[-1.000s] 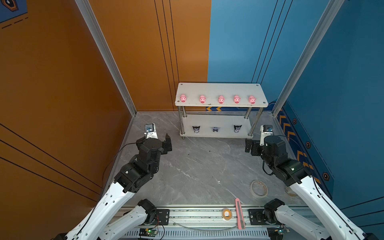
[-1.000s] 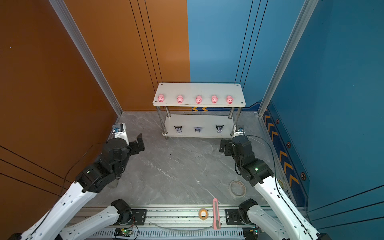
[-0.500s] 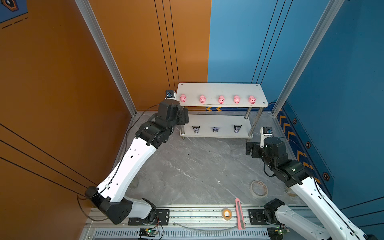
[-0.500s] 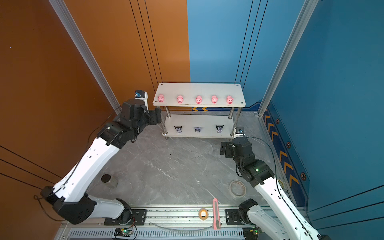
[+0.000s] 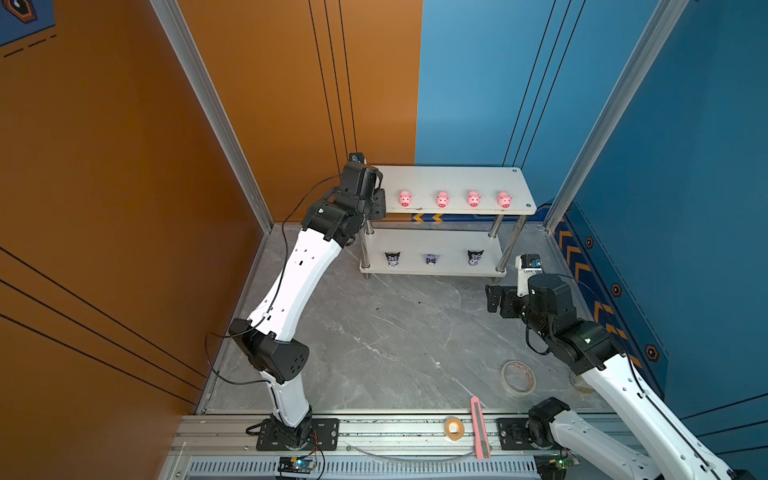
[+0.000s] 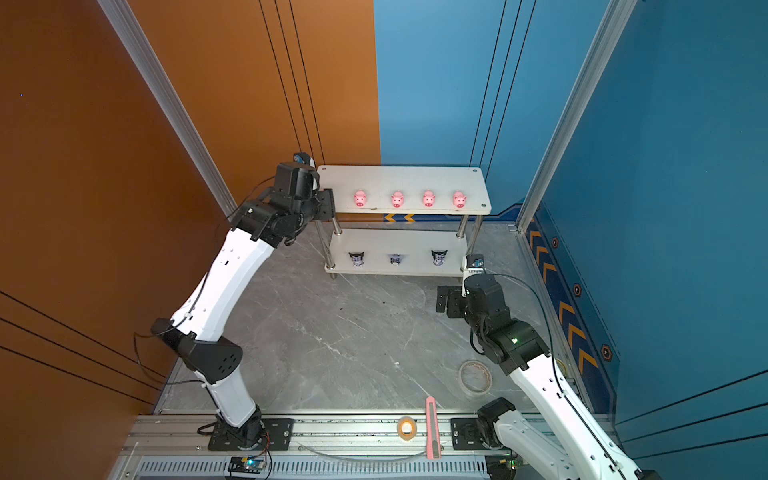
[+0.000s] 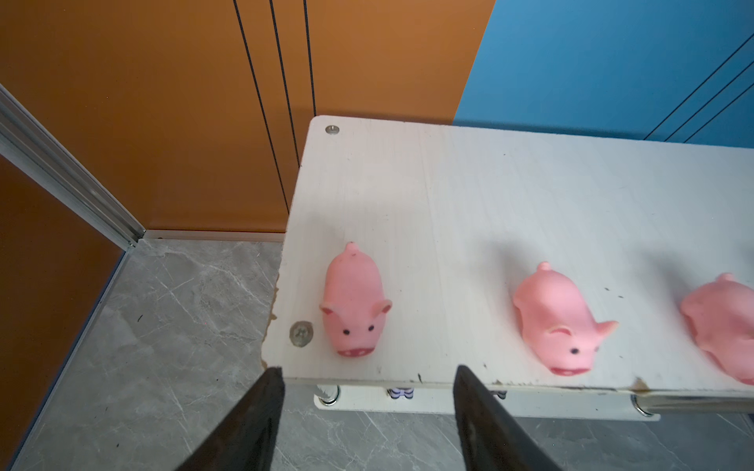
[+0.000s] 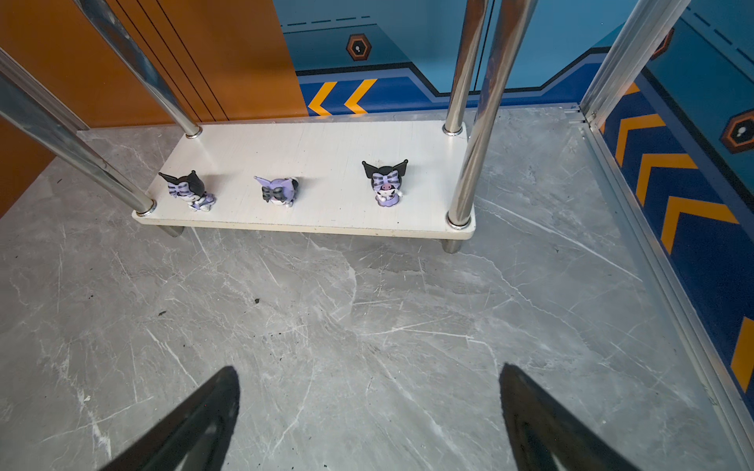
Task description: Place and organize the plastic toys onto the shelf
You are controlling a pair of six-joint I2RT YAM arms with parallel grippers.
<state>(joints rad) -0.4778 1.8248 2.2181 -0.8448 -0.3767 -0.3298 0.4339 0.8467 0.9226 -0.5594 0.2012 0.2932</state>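
The shelf (image 5: 449,178) stands at the back, with several pink pigs (image 5: 442,200) in a row on its top board. Three black-eared purple figurines (image 5: 392,258) stand on its lower board (image 8: 318,151). My left gripper (image 5: 376,201) hovers at the top board's left front corner and hides the leftmost pig in both top views. In the left wrist view that pig (image 7: 354,304) sits just beyond the open, empty left gripper (image 7: 367,371). My right gripper (image 5: 496,299) hangs open over the floor in front of the shelf's right legs, holding nothing.
A large tape roll (image 5: 517,377) lies on the grey floor at the front right. A small tape roll (image 5: 454,427) and a pink utility knife (image 5: 478,428) rest on the front rail. Orange and blue walls close in the sides and back.
My left arm has swung up from the left floor to the shelf's top left corner, and its jaws have narrowed. The right arm has not moved.
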